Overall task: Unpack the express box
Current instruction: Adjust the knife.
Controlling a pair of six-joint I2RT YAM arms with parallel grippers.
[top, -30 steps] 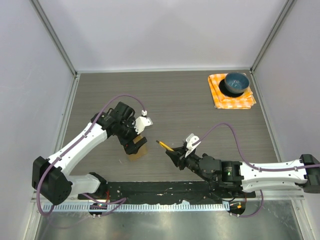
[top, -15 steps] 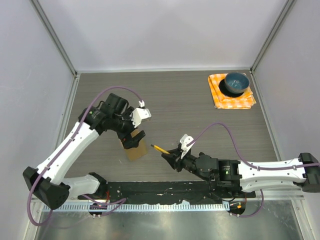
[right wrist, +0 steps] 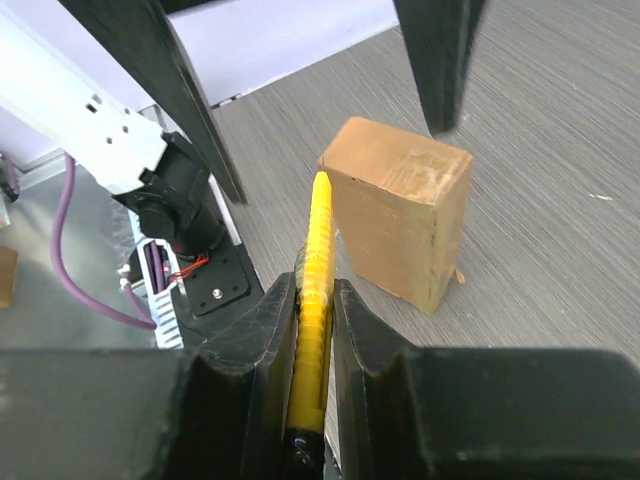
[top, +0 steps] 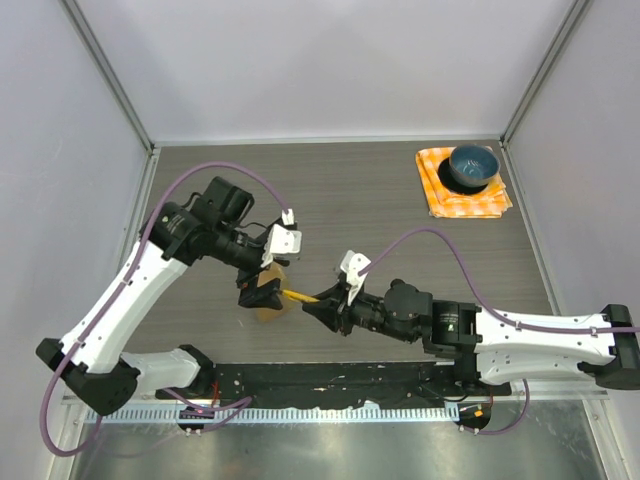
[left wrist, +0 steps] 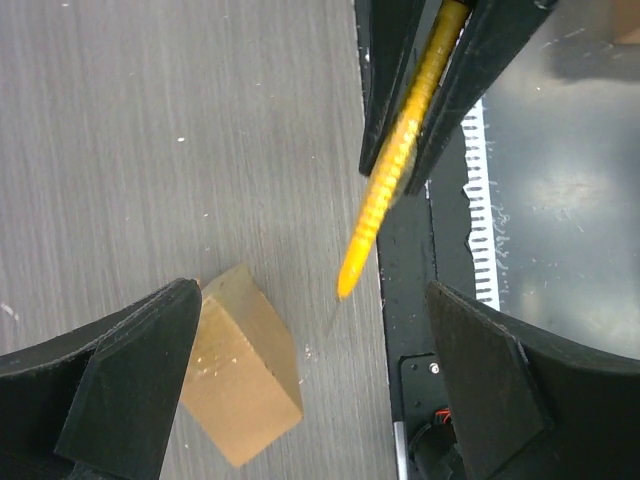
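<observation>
Express box: we are seeing the express box (top: 270,301) standing on one narrow side on the table (top: 350,200), near the front edge and left of centre, flaps not yet opened.
Left claw: we are finding the left gripper (left wrist: 310,380) released, its fingers (left wrist: 130,370) spread wide above the box and grasping nothing; the box is sitting off-centre, just beside one finger.
Right claw: we are reading the right gripper (right wrist: 315,290) as clenched on a yellow cutter (right wrist: 318,250), pointing it at the box's upper edge.
Contact: we are not able to tell whether the tip is touching the cardboard.
Tipping risk: we are judging that a push from the cutter could topple or slide the box, because nothing is bracing it.
Collision risk: we are worrying that the cutter, sitting between the left fingers, could get struck if they close now.
Slip risk: we are expecting the tip to skate off the face if it misses the seam.
Off-centre risk: we are guessing a closing left claw could shove the box instead of pinching it.
Bystanders: we are noting the blue bowl (top: 472,165) on the orange cloth (top: 440,197), well apart and out of harm.
</observation>
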